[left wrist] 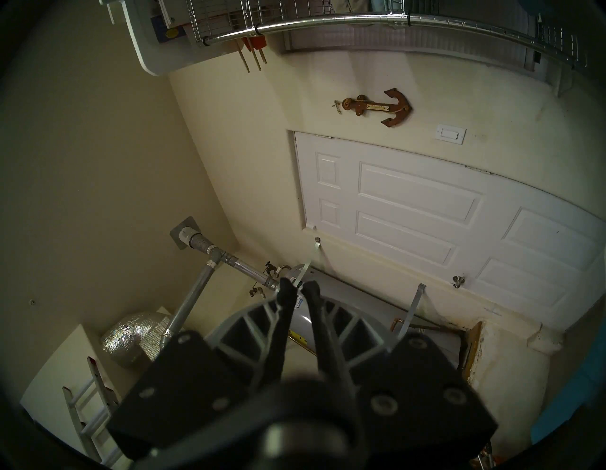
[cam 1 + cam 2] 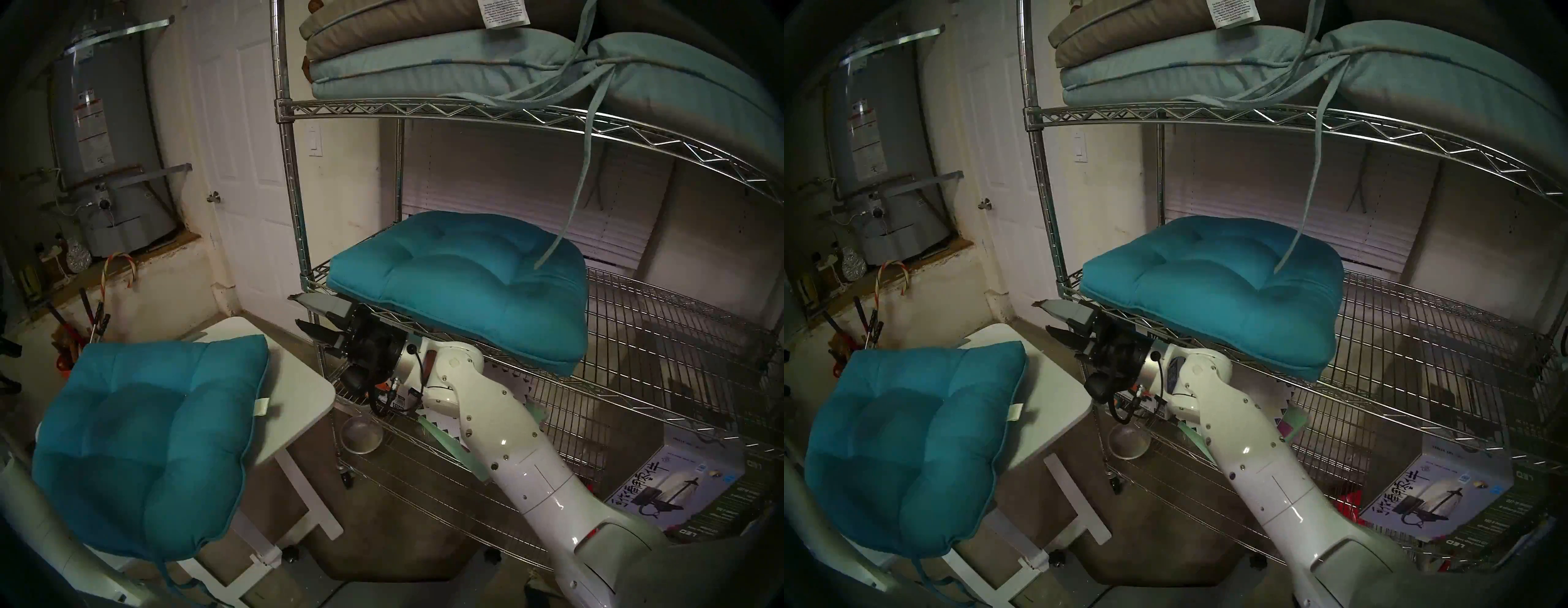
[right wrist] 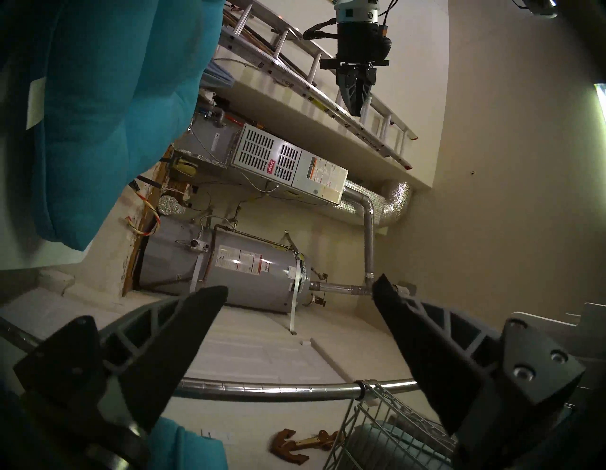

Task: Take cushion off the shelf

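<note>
Glossy white screw-dotted right arm (image 2: 522, 458), black wrist, black cable.

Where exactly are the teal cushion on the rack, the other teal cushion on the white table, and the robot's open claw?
Shelf cushion (image 2: 458, 280), head left view, middle of its tufted top.
Table cushion (image 2: 144, 437), head left view, centre of its top.
Right gripper (image 2: 299, 312), head left view, midway between its fingertips.

A: Where's each cushion?
B: One cushion (image 2: 462, 284) on the shelf (image 2: 662, 339) middle tier, left end, overhanging the front edge. Second cushion (image 2: 144, 446) on the bench (image 2: 297, 395), left of the shelf.
A: Right gripper (image 2: 307, 316)?
B: At the shelf's front-left post, just below the overhang. Stacked cushions (image 2: 424, 59) on the top tier.
</note>
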Available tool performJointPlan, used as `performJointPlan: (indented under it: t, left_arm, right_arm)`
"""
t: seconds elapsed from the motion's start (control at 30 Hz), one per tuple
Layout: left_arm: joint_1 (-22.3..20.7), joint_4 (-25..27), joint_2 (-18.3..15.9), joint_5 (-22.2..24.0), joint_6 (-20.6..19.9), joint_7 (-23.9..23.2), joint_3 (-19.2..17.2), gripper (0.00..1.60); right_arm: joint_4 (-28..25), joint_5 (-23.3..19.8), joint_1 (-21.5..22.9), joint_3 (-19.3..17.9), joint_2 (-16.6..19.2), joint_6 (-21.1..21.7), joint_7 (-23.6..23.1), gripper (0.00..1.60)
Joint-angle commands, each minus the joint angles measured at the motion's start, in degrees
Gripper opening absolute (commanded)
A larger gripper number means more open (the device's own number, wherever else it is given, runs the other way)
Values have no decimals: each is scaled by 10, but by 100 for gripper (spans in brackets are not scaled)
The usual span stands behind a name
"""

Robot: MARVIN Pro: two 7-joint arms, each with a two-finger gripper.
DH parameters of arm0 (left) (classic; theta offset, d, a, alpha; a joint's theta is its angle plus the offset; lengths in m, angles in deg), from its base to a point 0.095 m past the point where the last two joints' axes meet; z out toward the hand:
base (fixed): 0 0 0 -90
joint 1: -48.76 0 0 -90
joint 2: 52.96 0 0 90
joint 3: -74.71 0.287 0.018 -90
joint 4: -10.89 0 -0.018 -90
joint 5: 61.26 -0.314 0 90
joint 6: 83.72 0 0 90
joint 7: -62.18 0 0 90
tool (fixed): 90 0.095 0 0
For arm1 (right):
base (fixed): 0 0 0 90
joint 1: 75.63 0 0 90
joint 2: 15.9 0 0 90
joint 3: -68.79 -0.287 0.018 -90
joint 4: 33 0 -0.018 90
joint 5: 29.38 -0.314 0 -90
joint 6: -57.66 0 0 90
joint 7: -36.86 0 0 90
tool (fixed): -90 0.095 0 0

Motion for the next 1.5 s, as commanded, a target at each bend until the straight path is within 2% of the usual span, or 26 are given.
performJointPlan:
  t: [0.0,0.2,0.47,0.67,1.13,1.17,1.33,1.4,1.47]
  left_arm:
    - [-1,7,-6,1,1,3,1,68]
    - [-1,7,-6,1,1,3,1,68]
    - [-1,8,-7,1,1,3,1,68]
    - [0,8,-7,1,1,3,1,68]
    - [0,9,-7,1,1,4,1,68]
    - [1,9,-7,0,4,2,1,160]
    - [-2,17,-5,2,12,-2,15,160]
    - [-4,18,-4,0,16,-2,23,160]
    - [-10,24,2,-7,23,-3,47,160]
  right_arm:
    - [-66,-8,-39,-15,22,7,-6,160]
    - [-106,-12,-70,-27,35,14,-18,160]
    - [-168,-20,-109,-46,45,28,-57,160]
    - [-209,-22,-147,-65,61,43,-99,160]
    - [-325,-48,-272,-150,110,89,-236,160]
    - [-322,-52,-269,-151,114,90,-242,160]
    - [-365,-71,-314,-187,125,108,-295,160]
    - [-370,-73,-320,-195,128,109,-300,160]
    - [-392,-84,-343,-219,131,115,-324,160]
